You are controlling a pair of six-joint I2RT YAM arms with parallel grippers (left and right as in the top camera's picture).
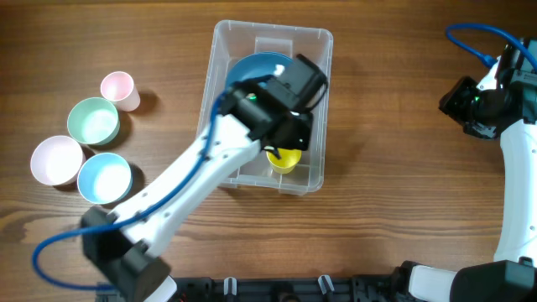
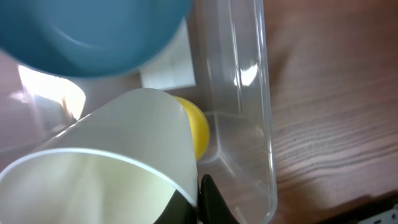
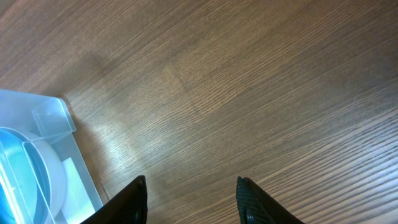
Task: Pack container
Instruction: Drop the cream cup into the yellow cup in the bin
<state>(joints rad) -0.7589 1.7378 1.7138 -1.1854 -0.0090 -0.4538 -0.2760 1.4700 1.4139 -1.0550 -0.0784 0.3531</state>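
Left on the table: three bowls, namely pink bowl, green bowl and pale blue bowl, plus one pink cup. Centre: container, holding one blue bowl half hidden under the arm, and one yellow cup, with a whitish cup pinched in left gripper. Right: right gripper part open above the wood.

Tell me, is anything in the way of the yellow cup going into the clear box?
Nothing visible. The yellow cup already stands inside the container, in the free corner beside the blue bowl.
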